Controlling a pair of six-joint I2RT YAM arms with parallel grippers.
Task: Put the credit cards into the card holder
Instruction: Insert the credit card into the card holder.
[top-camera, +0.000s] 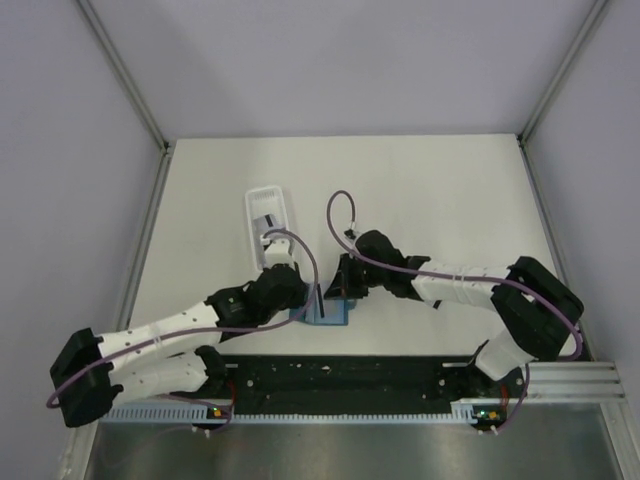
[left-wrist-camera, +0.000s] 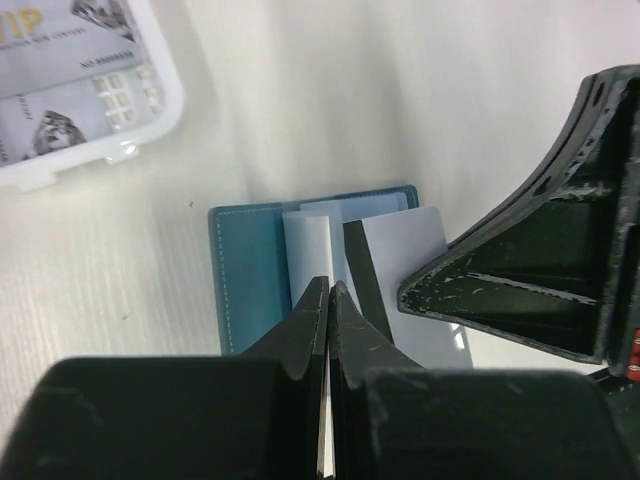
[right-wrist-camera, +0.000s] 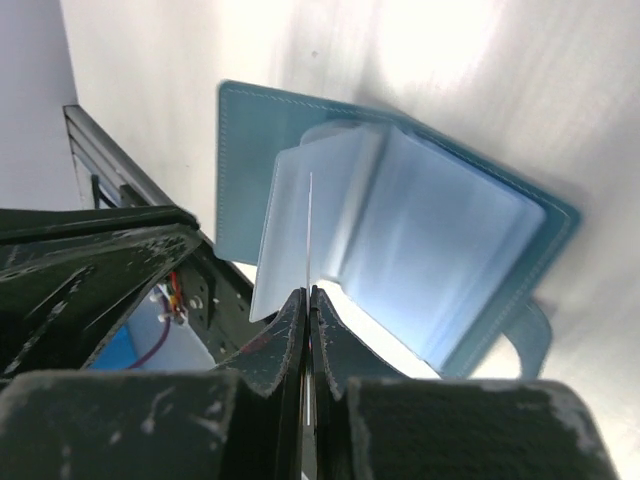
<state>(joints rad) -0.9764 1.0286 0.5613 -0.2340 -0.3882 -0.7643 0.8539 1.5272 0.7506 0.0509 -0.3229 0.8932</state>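
Note:
The teal card holder (top-camera: 328, 314) lies open on the table between my two grippers, with pale blue sleeves showing inside (right-wrist-camera: 440, 250). My left gripper (left-wrist-camera: 330, 287) is shut on a thin pale leaf of the card holder. My right gripper (right-wrist-camera: 308, 292) is shut on a credit card with a black stripe, seen edge-on (right-wrist-camera: 310, 225), and holds it raised. In the top view the left gripper (top-camera: 305, 298) and right gripper (top-camera: 343, 292) nearly touch over the holder. More cards (left-wrist-camera: 75, 70) lie in a white tray.
The long white plastic tray (top-camera: 268, 222) with cards stands just beyond the left gripper, and its corner shows in the left wrist view (left-wrist-camera: 160, 130). A black rail (top-camera: 340, 378) runs along the table's near edge. The right gripper's body (left-wrist-camera: 540, 270) crowds the card holder's right side.

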